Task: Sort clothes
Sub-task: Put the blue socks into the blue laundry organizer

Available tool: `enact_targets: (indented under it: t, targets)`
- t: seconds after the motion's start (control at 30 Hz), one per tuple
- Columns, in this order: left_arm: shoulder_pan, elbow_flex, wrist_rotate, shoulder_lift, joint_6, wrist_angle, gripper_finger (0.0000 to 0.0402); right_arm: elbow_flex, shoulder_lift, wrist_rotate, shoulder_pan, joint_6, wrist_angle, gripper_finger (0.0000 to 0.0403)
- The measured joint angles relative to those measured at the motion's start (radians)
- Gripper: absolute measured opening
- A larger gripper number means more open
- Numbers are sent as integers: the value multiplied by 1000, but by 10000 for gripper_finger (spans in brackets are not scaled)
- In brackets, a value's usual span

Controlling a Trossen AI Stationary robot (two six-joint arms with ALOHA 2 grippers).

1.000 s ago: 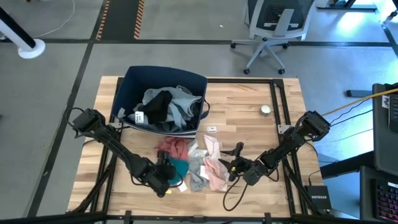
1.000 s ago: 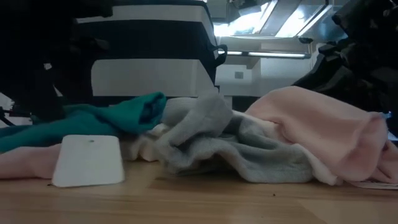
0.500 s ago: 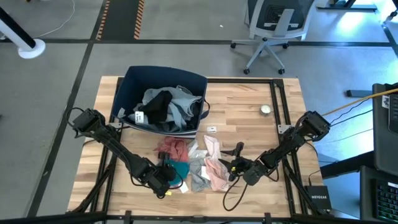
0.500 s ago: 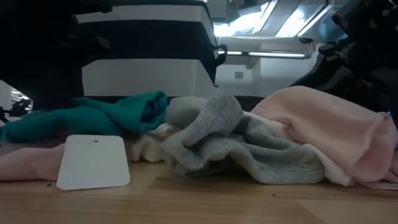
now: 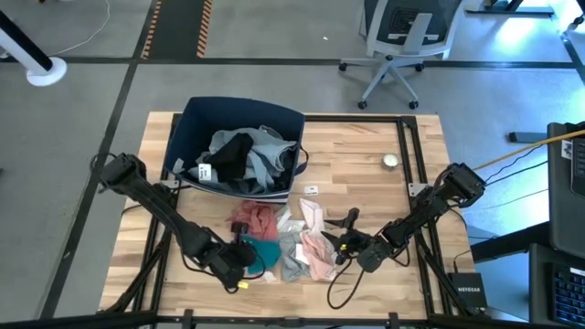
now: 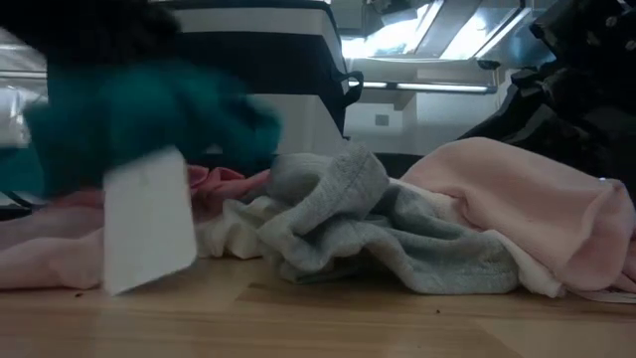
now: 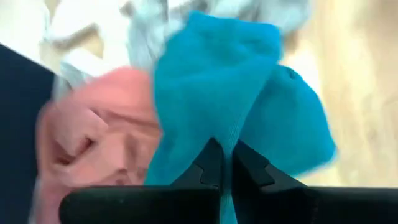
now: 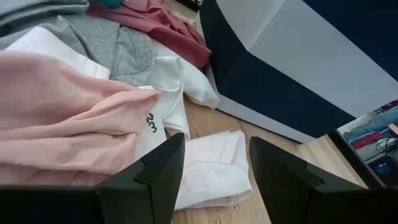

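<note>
My left gripper (image 5: 240, 260) is shut on the teal piece (image 5: 261, 248) near the table's front left. In the low view the teal piece (image 6: 149, 119) is blurred and raised, with a white tag (image 6: 149, 234) hanging from it. Beside it lies a heap of clothes: a red-pink piece (image 5: 256, 217), a grey piece (image 5: 291, 258), a pale pink piece (image 5: 317, 254) and a white piece (image 8: 208, 171). My right gripper (image 5: 341, 243) stands open at the heap's right side, its fingers either side of the white piece (image 8: 214, 168). The navy bin (image 5: 196, 119) holds more clothes. My left gripper pinches a bunched part of the teal piece (image 7: 214, 127) between its two fingertips, coming from the table's left side and slanting down. How many layers it has cannot be told. The cloth hangs slack, raised above the pink clothes on the table.
A small round object (image 5: 390, 161) lies at the far right of the table and a small white tag (image 5: 311, 190) lies near the bin. An office chair (image 5: 402, 37) stands on the floor beyond the far edge.
My left gripper has shut on the teal piece and raised it. The teal piece, which lay on the heap's left, now hangs above the table and its white tag has swung up off the tabletop. The grey piece has shifted slightly.
</note>
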Motion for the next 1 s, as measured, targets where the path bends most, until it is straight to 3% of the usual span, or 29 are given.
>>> enact_targets:
  t: [0.17, 0.47, 0.7, 1.0]
  targets:
    - [-10, 47, -76, -100, 48, -19, 11, 0, 0, 0, 0, 1, 0, 200]
    - [-44, 65, -387, -279, 224, 100, 14, 0, 0, -1, 0, 2, 0, 200]
    - [-42, 65, -530, -367, 407, 224, 15, 0, 0, -1, 0, 2, 0, 200]
    - [3, 66, -688, -439, 508, 246, 15, 0, 0, -9, 0, 3, 0, 200]
